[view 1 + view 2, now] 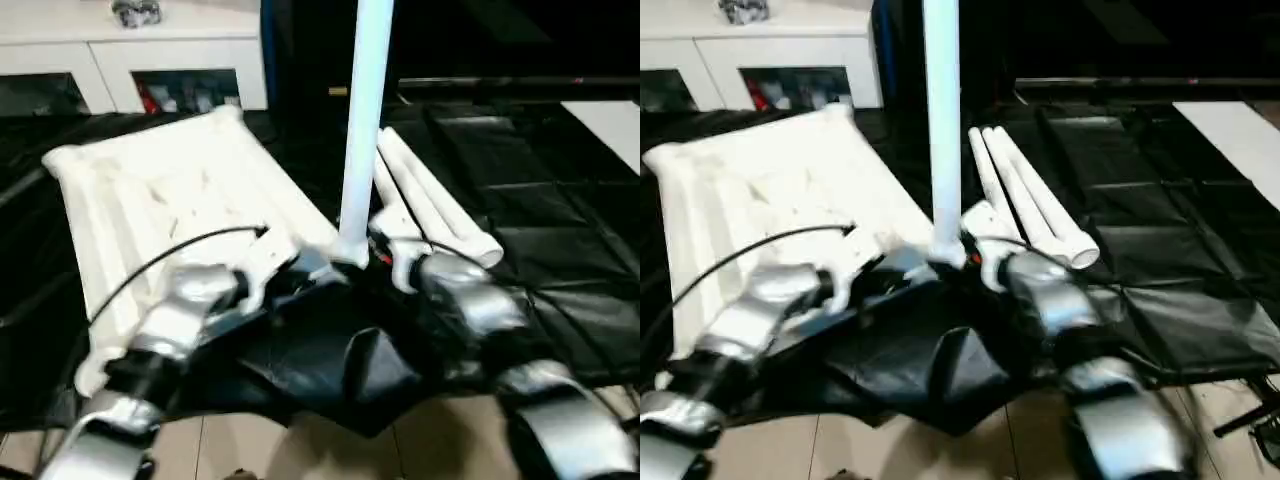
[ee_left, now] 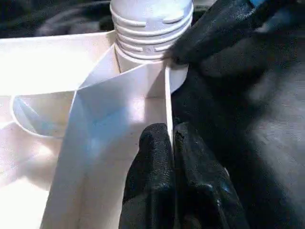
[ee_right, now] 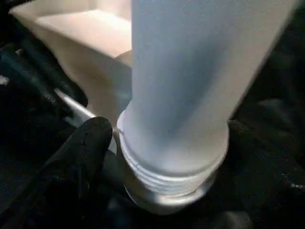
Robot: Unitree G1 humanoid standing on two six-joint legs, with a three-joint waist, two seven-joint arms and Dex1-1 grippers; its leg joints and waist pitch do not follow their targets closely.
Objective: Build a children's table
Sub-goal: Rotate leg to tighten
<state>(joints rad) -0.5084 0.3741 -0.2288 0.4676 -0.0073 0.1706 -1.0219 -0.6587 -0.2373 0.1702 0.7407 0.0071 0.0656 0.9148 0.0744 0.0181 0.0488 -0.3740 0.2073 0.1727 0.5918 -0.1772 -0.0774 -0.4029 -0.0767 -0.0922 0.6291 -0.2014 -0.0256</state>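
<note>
The children's table top (image 1: pixel 170 190) lies upside down on the black mat, ribbed underside up. One white leg (image 1: pixel 365 120) stands upright in its near right corner socket, and its threaded end (image 2: pixel 150 28) sits at the socket's mouth. My left gripper (image 2: pixel 170 136) is shut on the top's thin rim wall (image 2: pixel 167 95) just beside that socket. My right gripper (image 3: pixel 171 143) straddles the base of the upright leg, open, with one black finger (image 3: pixel 86 157) close beside the threads. More white legs (image 1: pixel 430 200) lie side by side on the mat to the right.
A white cabinet (image 1: pixel 130 50) stands at the back left. The black mat (image 1: pixel 560 200) spreads to the right, with a white board (image 1: pixel 610 120) at its far right edge. Tiled floor (image 1: pixel 250 450) shows at the near edge. A black cable (image 1: pixel 150 265) arcs over my left forearm.
</note>
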